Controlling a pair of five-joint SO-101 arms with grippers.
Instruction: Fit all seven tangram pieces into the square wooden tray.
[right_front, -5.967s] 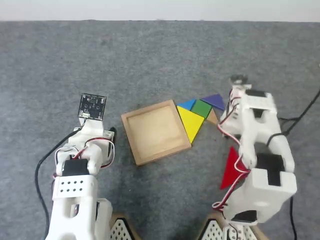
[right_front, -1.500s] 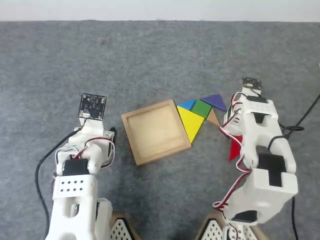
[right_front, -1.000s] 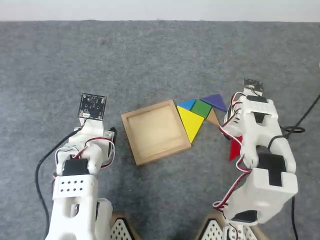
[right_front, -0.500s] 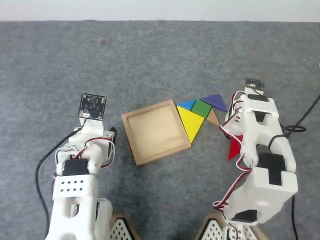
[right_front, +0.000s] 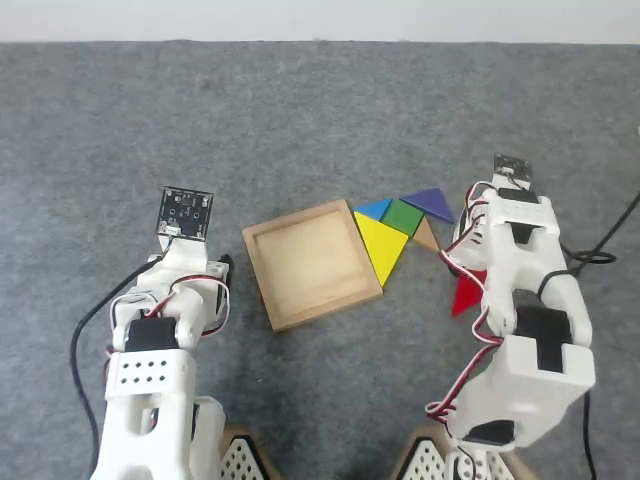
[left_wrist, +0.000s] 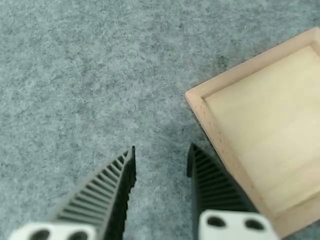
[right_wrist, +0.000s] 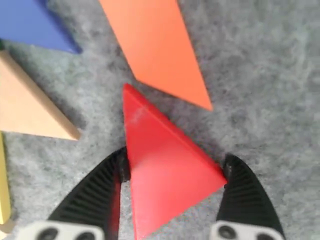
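At frame centre, your tray (right_front: 308, 260) sits empty, with the pieces (right_front: 403, 216) all outside it. Your right claw (right_wrist: 175, 160) straddles the red triangle (right_wrist: 162, 170); your left claw (left_wrist: 161, 149) gapes apart.

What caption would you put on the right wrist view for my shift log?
Right gripper open around the red triangle, orange piece and tan triangle beside it on the grey mat.

Seven tangram pieces: yellow (right_front: 380, 247), blue (right_front: 374, 209), green (right_front: 403, 216), purple (right_front: 428, 203), tan (right_front: 426, 236), red (right_front: 465, 292), orange (right_wrist: 157, 50); one tray (right_front: 326, 307); two arms (right_front: 165, 330).
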